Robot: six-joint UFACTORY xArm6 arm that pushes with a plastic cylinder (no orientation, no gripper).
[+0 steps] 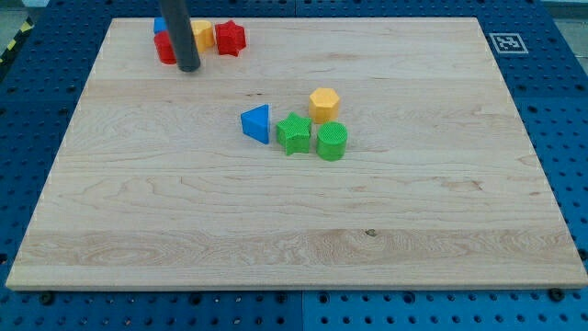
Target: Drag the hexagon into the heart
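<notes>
Eight small coloured blocks lie on a pale wooden board (294,230) set on a blue perforated table (560,110). Near the board's centre, the yellow hexagon block (323,104) sits just above the green cylinder block (332,141), with the green star block (293,133) beside the cylinder and the blue triangular block (257,123) at the star's left. Well apart, at the view's top left, a second cluster holds a yellow block (202,35), possibly the heart, a red star-like block (230,38), a red block (165,48) and a partly hidden blue block (159,25). The dark rod's tip (188,67) rests just beside the red block, at this cluster's lower edge; it carries no jaws and touches no hexagon. A printed marker (506,42) lies at the board's top right.
</notes>
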